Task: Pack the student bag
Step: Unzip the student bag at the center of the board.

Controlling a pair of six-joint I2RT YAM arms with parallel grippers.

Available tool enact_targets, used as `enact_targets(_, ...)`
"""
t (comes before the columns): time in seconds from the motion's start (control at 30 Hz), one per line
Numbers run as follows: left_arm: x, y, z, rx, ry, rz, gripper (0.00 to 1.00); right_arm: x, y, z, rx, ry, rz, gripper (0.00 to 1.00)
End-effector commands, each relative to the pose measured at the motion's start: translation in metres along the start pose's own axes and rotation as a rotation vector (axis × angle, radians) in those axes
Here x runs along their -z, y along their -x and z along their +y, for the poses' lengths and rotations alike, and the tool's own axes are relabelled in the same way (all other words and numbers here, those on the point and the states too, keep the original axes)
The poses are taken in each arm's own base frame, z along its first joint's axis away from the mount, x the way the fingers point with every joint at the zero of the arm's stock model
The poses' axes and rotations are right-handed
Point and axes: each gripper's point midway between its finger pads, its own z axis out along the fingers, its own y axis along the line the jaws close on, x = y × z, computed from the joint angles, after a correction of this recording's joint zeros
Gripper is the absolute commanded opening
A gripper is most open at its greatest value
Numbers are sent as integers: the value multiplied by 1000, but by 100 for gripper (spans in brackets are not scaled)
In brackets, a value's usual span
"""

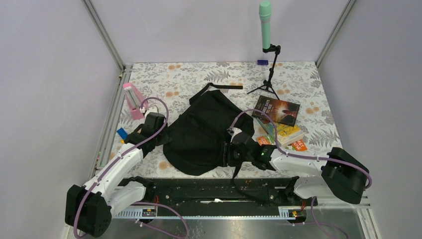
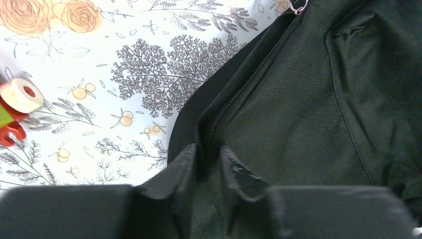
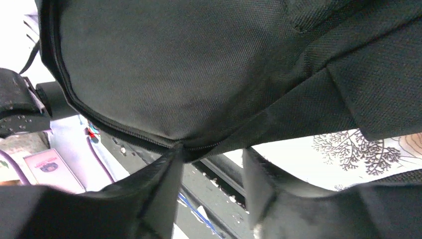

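The student bag (image 1: 199, 134), a large black fabric backpack, lies flat in the middle of the flowered table with a strap trailing toward the back. My left gripper (image 1: 161, 135) is at its left edge. In the left wrist view the fingers (image 2: 185, 167) stand close together, pinching the fold of the bag (image 2: 298, 109) beside its zip. My right gripper (image 1: 230, 153) is at the bag's near right edge. It (image 3: 211, 149) stands open under the raised zip seam of the bag (image 3: 174, 64); the left fingertip touches the seam and the gap is empty.
Books (image 1: 278, 112) and bright booklets (image 1: 290, 135) lie right of the bag. A green microphone (image 1: 265, 22) on a small tripod (image 1: 270, 79) stands at the back. At the left lie a pink object (image 1: 132, 99), a blue item (image 1: 122, 133) and a red-and-white piece (image 2: 17, 102).
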Motion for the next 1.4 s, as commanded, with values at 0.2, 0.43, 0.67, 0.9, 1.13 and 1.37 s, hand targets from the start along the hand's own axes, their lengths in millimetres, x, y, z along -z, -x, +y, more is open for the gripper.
enact_targets(0.2,6,-26,-6,41,-98,53,0,-8,46,-3,103,-63,-103,2)
enact_targets(0.43,26,-48,-49,4,-370,106,0,-8,112,-32,141,-119,-140,0)
enact_targets(0.67,65,-70,-107,-87,-604,172,0,-6,177,-49,230,-254,-165,5)
enact_targets(0.9,92,-72,-153,-171,-740,181,24,33,199,-48,296,-346,-230,56)
enact_targets(1.13,94,-31,-124,-210,-520,58,82,69,171,-36,329,-264,-259,64)
enact_targets(1.37,89,12,-65,-160,-297,-18,99,83,141,22,414,18,-300,65)
